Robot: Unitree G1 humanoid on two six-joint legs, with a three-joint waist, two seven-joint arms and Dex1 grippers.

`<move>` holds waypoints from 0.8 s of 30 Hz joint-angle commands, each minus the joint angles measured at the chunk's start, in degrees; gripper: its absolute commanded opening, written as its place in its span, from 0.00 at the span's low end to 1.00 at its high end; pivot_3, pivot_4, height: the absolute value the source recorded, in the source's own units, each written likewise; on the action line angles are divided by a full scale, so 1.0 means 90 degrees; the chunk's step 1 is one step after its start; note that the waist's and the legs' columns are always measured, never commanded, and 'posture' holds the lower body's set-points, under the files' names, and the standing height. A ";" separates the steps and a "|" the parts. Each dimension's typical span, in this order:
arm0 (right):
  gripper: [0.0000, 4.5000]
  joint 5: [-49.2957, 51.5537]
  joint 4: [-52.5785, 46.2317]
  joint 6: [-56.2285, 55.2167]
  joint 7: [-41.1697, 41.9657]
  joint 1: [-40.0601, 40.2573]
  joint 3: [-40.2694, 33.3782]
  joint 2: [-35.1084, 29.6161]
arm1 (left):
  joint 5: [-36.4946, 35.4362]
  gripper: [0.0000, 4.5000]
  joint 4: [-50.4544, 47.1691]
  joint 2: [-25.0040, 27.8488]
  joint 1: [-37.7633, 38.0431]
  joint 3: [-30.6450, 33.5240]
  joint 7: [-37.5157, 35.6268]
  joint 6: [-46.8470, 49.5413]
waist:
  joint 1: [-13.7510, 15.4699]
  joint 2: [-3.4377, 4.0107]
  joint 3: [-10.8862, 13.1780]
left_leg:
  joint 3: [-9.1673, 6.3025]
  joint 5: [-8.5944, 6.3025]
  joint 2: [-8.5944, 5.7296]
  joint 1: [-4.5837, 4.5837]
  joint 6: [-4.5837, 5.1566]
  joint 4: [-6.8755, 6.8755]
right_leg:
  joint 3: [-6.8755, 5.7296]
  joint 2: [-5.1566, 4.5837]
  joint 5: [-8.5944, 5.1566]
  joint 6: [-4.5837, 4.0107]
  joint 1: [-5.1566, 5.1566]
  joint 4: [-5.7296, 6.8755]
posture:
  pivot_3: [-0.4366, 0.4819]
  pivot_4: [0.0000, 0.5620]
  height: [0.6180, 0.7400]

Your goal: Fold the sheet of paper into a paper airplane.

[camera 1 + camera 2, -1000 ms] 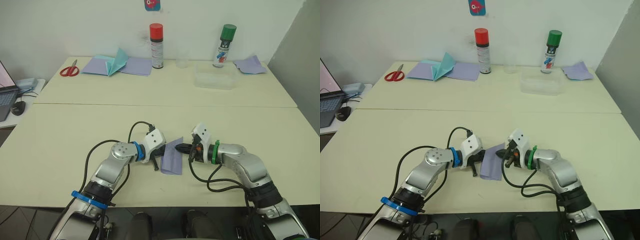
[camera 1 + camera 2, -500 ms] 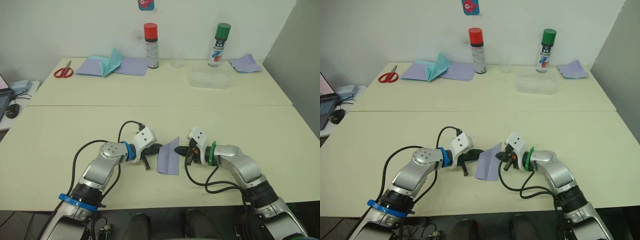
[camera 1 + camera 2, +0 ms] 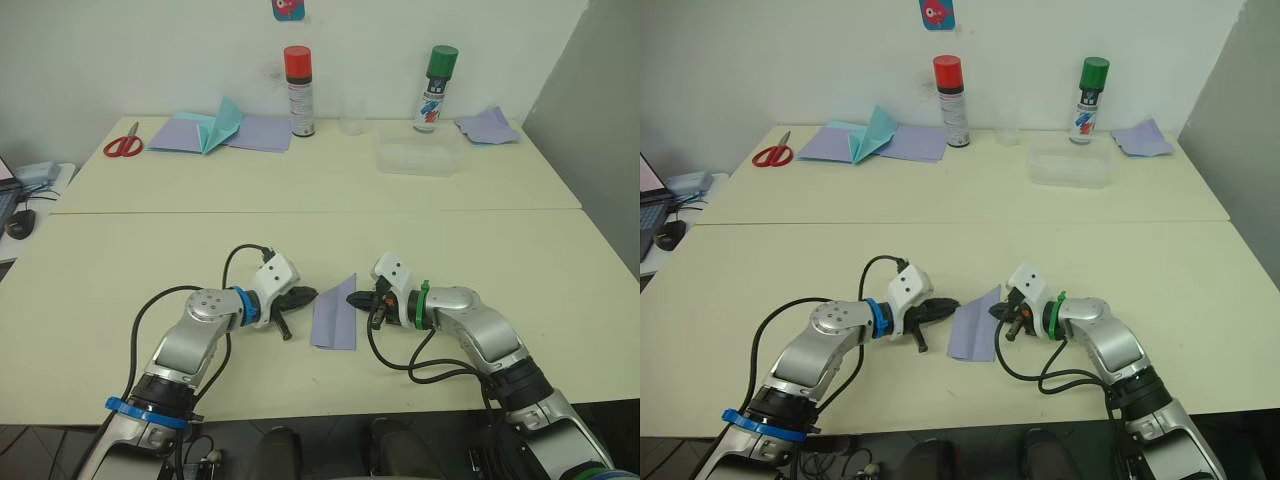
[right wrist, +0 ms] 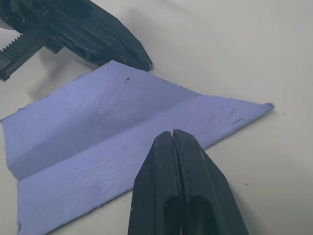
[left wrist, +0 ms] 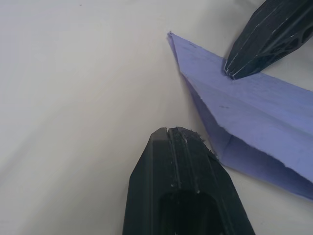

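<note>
Since sheet of paper (image 3: 335, 318) thin, limp, creased, low centre on bench (image 3: 120, 260): pin fold, pinch edge; left hand (image 3: 304, 295), right hand (image 3: 362, 297) fingers together, gripping nothing.

The folded paper (image 3: 335, 314) near the front is lavender purple, on a pale cream desk (image 3: 120, 260). Both hands, left (image 3: 305, 294) and right (image 3: 358, 299), have black fingers. At the far edge: red-handled scissors (image 3: 122, 144), flat lavender sheets (image 3: 258, 131), a teal folded paper (image 3: 222, 124), a red-capped can (image 3: 297, 90), a green-capped can (image 3: 430, 88) and a clear tub (image 3: 418, 156)
</note>
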 commanded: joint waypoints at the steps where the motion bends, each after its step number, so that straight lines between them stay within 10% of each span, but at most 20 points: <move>1: 0.00 -0.0130 0.0083 0.0009 -0.0019 0.0008 0.0039 -0.0053 | -0.0267 0.00 -0.0158 0.0135 0.0025 0.0363 -0.0073 0.0011 | 0.0000 0.0000 0.0001 | -0.0001 0.0000 0.0000 0.0000 0.0000 0.0000 | 0.0000 0.0000 0.0000 0.0000 0.0000 0.0000 | 0.48 0.27 1.00; 10: 0.00 -0.0131 0.0022 0.0010 -0.0038 0.0047 0.0034 -0.0060 | -0.0909 0.00 -0.0970 0.0052 -0.0058 0.0389 -0.0351 0.0291 | 0.0004 -0.0007 0.0007 | 0.0004 0.0000 -0.0003 -0.0004 0.0000 0.0000 | 0.0003 -0.0004 0.0000 0.0000 0.0000 -0.0002 | 0.48 0.27 1.00; 24: 0.00 0.0019 -0.0370 -0.0119 0.0144 0.0272 -0.0075 -0.0221 | 0.0142 0.00 -0.0328 -0.0049 0.0074 -0.0854 -0.0273 0.0032 | 0.0047 -0.0008 0.0008 | -0.0002 0.0000 -0.0008 -0.0006 0.0000 -0.0001 | 0.0002 -0.0001 -0.0002 -0.0004 -0.0001 -0.0002 | 0.48 0.27 1.00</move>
